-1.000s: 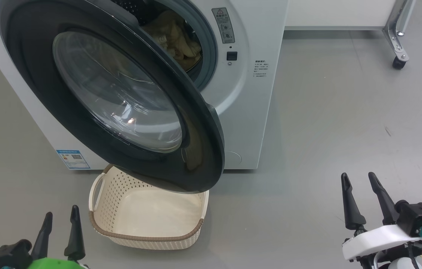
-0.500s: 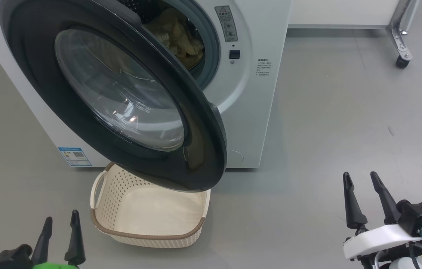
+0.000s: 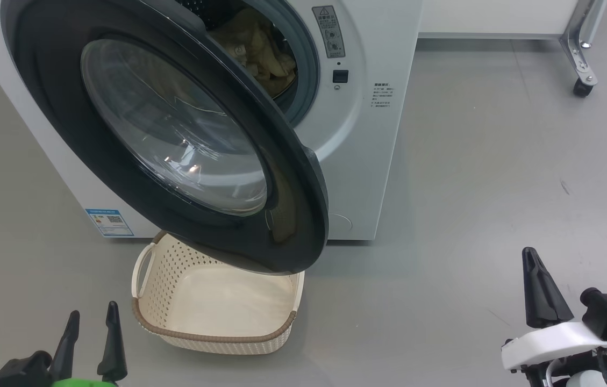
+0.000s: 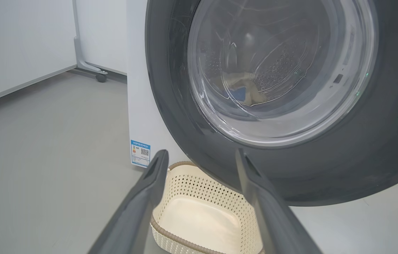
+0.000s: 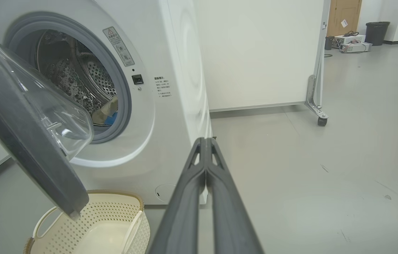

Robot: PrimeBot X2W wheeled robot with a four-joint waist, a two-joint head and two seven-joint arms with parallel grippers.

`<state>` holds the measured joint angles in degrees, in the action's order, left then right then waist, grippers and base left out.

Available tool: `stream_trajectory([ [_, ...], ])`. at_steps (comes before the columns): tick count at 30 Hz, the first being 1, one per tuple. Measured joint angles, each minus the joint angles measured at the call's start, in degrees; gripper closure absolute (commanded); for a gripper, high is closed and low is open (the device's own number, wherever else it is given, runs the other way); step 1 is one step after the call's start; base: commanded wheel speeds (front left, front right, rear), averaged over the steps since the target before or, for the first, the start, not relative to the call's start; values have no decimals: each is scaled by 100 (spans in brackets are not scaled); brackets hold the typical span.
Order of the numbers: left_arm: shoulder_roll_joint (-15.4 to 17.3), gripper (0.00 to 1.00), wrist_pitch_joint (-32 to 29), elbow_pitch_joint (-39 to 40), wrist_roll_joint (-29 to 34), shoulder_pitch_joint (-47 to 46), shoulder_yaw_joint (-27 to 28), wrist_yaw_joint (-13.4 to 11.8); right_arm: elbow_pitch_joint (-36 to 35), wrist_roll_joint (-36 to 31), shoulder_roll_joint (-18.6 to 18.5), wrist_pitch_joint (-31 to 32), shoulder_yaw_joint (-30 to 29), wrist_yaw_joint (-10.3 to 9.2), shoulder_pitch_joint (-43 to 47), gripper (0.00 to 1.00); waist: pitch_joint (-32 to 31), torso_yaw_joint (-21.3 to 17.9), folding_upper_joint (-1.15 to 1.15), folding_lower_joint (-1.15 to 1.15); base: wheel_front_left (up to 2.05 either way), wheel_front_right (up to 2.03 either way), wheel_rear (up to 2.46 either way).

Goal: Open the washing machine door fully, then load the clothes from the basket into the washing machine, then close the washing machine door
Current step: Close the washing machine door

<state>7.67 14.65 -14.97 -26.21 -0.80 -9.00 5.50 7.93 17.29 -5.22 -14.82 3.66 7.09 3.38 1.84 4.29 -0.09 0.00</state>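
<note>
Your left gripper [image 3: 93, 310] has its jaws apart, holding nothing. Just ahead of them sits the basket [image 3: 217, 338], empty, with a handle at each side. The washing machine door [image 3: 174, 134] hangs half open over the basket. Its free edge points out toward you and blocks the way from those jaws to the hole. Your right gripper [image 5: 204, 141] has its jaws pressed together, empty. Ahead and to their left stands the washing machine [image 5: 174, 53], with the clothes [image 3: 260, 48] inside.

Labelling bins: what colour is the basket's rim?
Brown, woven-look, on the cream basket; best in the head view.
</note>
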Motion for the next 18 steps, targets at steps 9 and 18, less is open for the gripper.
stream_trajectory([
  [9,-41,0,0,-27,158,2,-7,42,-410,118,67,0,-142,0,-521,100,39,35,0,0,0,0,0],
  [18,-55,0,0,-60,414,-9,-135,89,-1325,156,55,-1,683,0,-1559,100,69,161,0,0,0,0,0],
])
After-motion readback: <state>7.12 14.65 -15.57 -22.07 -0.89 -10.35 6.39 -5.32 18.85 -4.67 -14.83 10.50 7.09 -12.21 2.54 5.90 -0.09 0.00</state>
